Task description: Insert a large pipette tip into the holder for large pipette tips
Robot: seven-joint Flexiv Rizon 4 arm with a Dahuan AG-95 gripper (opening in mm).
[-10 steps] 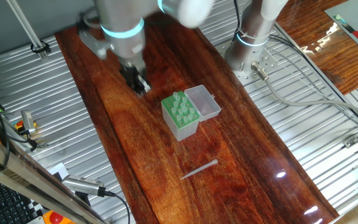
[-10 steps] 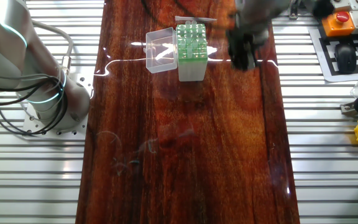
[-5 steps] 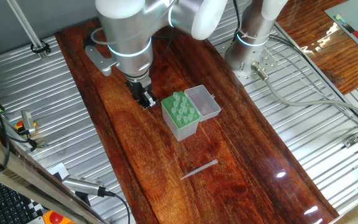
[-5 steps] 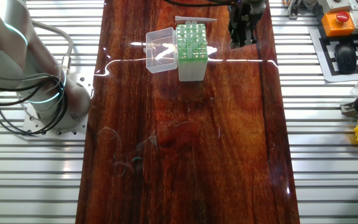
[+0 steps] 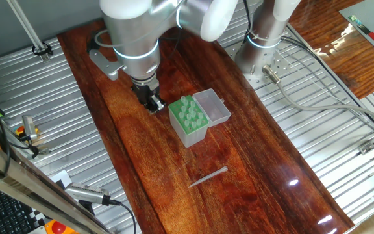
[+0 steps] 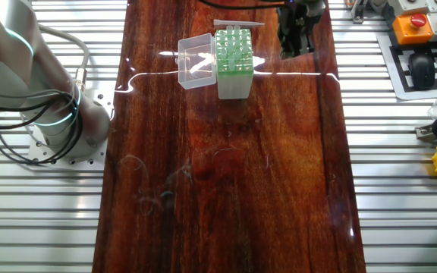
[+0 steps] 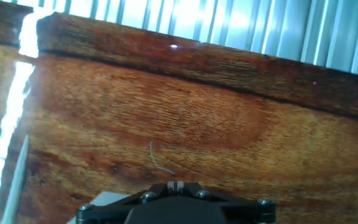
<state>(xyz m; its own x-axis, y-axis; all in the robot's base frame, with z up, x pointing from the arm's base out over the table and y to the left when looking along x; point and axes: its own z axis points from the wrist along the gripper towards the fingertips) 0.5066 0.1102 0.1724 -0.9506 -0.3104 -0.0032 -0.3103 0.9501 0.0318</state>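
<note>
The large pipette tip (image 5: 208, 177) lies flat on the wooden table, apart from the holder, toward the table's front in one fixed view. In the other fixed view the tip (image 6: 239, 24) lies just beyond the holder. The pale green holder (image 5: 188, 121) stands mid-table with its clear lid (image 5: 211, 107) hinged open; it also shows in the other fixed view (image 6: 234, 61). My gripper (image 5: 151, 103) hangs well above the table beside the holder's lidless side, a short gap away, and also shows in the other fixed view (image 6: 294, 42). In the hand view its fingertips (image 7: 174, 185) are together with nothing between them.
The hand view shows bare wood and the table's edge (image 7: 185, 53) with ribbed metal beyond it. The robot base (image 5: 265, 39) stands at the back. Cables (image 5: 317, 97) run over the metal surface at the right.
The gripper moved closer to the holder's side between one second and half a second ago, then stayed still. The tip and the holder have not moved.
</note>
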